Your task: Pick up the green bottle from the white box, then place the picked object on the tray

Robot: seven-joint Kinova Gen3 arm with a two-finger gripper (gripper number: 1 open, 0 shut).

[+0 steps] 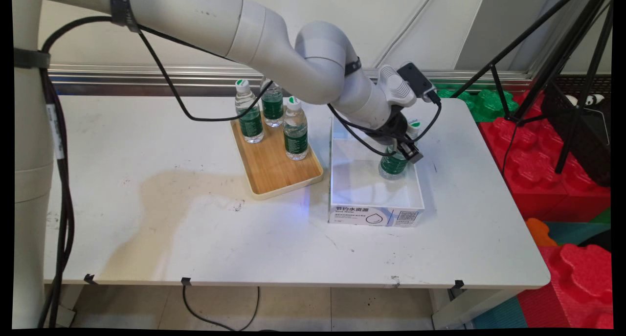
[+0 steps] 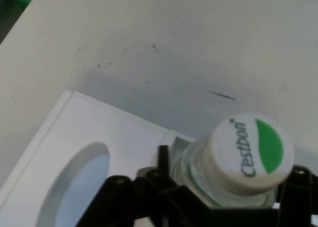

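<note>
We see our gripper (image 1: pixel 402 152) clamped around the neck of a water bottle (image 1: pixel 392 164) standing inside the white box (image 1: pixel 374 213) on the table (image 1: pixel 195 228), while three more bottles (image 1: pixel 295 130) wait on the wooden tray (image 1: pixel 274 172) just left.

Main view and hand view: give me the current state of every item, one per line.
Hand: shut on the bottle in the box.
Bottle: upright in the box by its right wall, capped, held at the neck.
Box: open-topped, on the table, holds only that bottle.
Tray bottles: three, upright, capped, at the tray's far end.
Tray: flat on the table, left of the box, near half bare.
</note>
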